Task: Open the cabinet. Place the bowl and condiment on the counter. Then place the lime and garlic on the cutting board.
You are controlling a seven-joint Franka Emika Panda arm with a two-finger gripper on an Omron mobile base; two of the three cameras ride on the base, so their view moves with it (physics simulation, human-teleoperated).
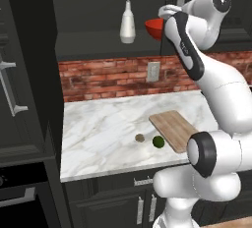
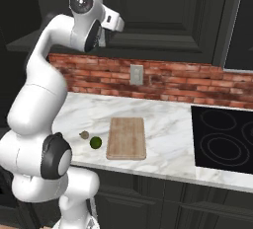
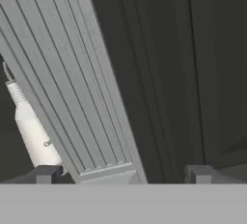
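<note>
We see the lime (image 1: 158,141) and garlic (image 1: 140,137) on the marble counter (image 1: 103,128) beside the cutting board (image 1: 173,129); our gripper (image 3: 123,174) spreads wide, apparently straddling the cabinet (image 2: 163,11) door's edge.

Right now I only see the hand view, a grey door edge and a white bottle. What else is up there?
Observer: A red bowl sits in the open cabinet, right of the condiment.
Operator: Anything on the counter?
Observer: A cutting board, with nothing on it.
Operator: Where's the lime?
Observer: The lime lies on the counter, left of the board, beside the garlic.
</note>
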